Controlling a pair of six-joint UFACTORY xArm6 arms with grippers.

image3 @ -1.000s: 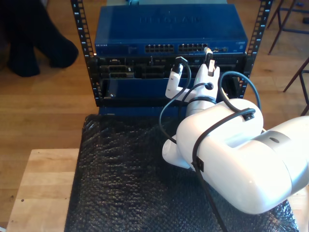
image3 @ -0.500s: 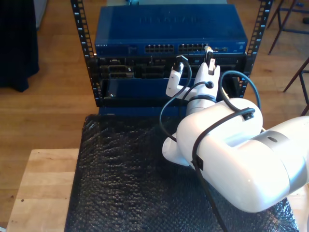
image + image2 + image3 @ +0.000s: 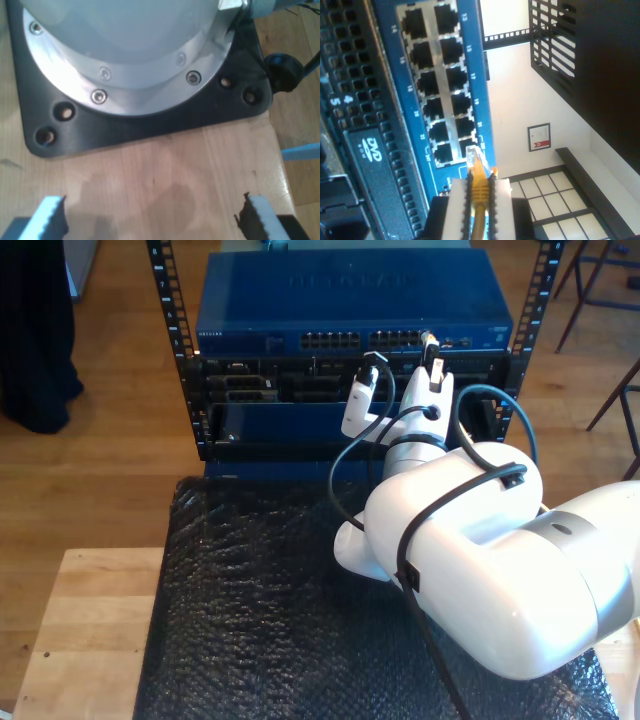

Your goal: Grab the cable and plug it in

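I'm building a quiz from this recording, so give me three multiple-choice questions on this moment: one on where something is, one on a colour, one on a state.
1. Where is the cable plug?
A. at the blue switch ports
B. on the black mat
C. on the wooden table

2. What colour is the plug's boot?
A. red
B. yellowish
C. green

3. What state is my second gripper in?
A. open and empty
B. shut on the cable
C. gripping a screwdriver

Answers: 1 A, the plug tip meets a port; 2 B, the boot looks yellow; 3 B, the pads clamp the boot.
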